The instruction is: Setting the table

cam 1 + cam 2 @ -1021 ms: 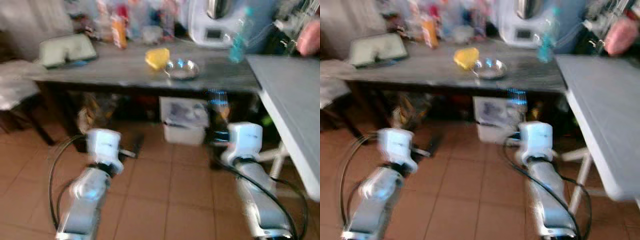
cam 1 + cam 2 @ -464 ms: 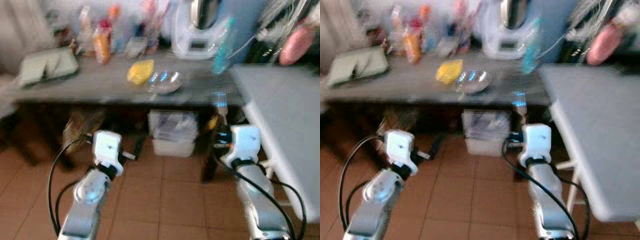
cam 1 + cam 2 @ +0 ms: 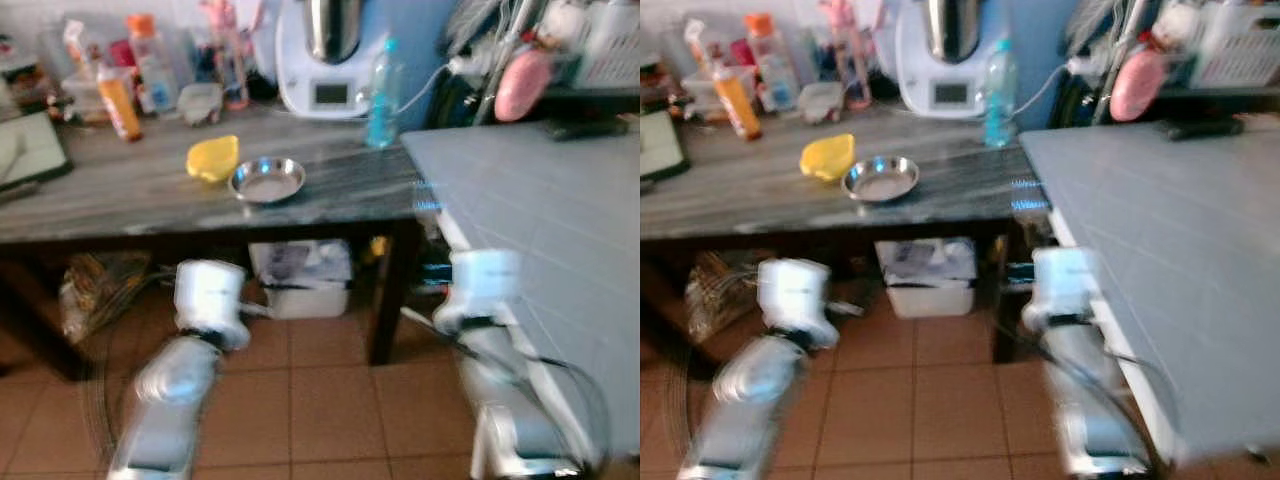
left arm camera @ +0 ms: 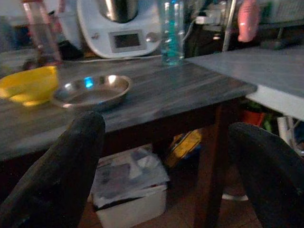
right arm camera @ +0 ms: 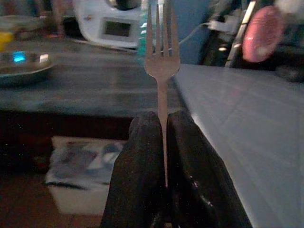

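**Fork clamped in the right jaws beside the grey table**

Left eye view: a dark marbled counter (image 3: 150, 195) carries a yellow bowl (image 3: 213, 159) and, just beside it, a shallow steel dish (image 3: 267, 181). Behind them stand a white kitchen machine (image 3: 325, 60), a clear blue bottle (image 3: 381, 85) and an orange bottle (image 3: 119, 92). A white storage box (image 3: 303, 277) sits on the tiled floor (image 3: 320, 400) under the counter. To the right a pale grey table (image 3: 540, 210) meets the counter's corner. Both silver arms reach forward at a little above table height, blurred.

Right eye view: the same scene; a pink object (image 3: 1137, 83) hangs above the grey table's far edge.

Left wrist view: the left gripper (image 4: 164, 156) has its jaws wide apart, holding nothing, facing the counter edge with the steel dish and yellow bowl beyond.

Right wrist view: the right gripper (image 5: 164, 130) has its jaws pressed together on the handle of a metal fork (image 5: 161, 61), tines upright, in front of the corner where counter and grey table meet.
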Motion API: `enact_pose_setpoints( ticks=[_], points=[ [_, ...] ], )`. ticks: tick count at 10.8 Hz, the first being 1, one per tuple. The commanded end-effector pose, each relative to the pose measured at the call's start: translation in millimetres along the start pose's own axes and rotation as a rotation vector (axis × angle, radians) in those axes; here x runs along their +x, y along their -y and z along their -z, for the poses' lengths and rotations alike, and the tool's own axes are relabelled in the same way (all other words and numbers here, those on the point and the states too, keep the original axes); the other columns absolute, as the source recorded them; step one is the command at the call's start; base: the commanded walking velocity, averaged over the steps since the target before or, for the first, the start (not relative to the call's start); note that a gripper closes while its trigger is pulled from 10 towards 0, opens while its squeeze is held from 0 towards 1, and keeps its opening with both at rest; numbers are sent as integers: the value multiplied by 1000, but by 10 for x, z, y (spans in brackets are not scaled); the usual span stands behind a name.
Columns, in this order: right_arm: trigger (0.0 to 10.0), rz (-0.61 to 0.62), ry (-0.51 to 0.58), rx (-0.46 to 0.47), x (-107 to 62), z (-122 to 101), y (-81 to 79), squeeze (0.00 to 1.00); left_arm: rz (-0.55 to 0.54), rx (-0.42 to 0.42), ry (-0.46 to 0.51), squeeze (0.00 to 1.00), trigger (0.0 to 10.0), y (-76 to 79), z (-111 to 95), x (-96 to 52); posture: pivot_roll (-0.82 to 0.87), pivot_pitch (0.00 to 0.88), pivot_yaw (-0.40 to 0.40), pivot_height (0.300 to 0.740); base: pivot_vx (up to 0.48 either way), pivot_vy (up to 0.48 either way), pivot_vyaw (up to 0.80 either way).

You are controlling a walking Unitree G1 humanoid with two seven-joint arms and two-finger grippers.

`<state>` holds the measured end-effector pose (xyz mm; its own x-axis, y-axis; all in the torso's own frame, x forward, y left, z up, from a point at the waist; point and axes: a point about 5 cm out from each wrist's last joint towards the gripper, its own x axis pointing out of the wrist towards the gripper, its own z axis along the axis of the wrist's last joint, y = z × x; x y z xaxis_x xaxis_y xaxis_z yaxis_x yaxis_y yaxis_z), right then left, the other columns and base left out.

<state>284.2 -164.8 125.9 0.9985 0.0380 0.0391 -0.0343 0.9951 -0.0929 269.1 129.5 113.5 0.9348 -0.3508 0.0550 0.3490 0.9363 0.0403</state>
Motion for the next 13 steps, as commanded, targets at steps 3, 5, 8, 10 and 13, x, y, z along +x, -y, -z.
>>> enact_pose_setpoints(
  ticks=[3, 5, 8, 10, 13],
  points=[
    [10000, -42, 34, 17, 38, -78, -121, 0, -44, 30, -1, 0, 10000, -132, -26, -31, 89, 0, 31, 740, 336, 0, 0],
    [10000, -53, 57, -18, 85, -135, -99, 0, -44, 32, 0, 0, 10000, -136, -31, -21, 90, 0, 31, 740, 322, 0, 0],
    [10000, -68, 52, -17, 84, -123, -124, 0, -47, 32, -2, 0, 10000, -135, -28, -34, 94, 0, 28, 740, 325, 0, 604],
    [10000, -65, 53, -16, 83, -119, -116, 0, -47, 32, -4, 0, 10000, -127, -23, -33, 90, 0, 28, 740, 324, 0, 300],
    [10000, -55, 48, -13, 77, -112, -111, 0, -47, 32, -7, 0, 10000, -126, -16, -36, 91, 0, 26, 740, 310, 0, 0]
  ],
)
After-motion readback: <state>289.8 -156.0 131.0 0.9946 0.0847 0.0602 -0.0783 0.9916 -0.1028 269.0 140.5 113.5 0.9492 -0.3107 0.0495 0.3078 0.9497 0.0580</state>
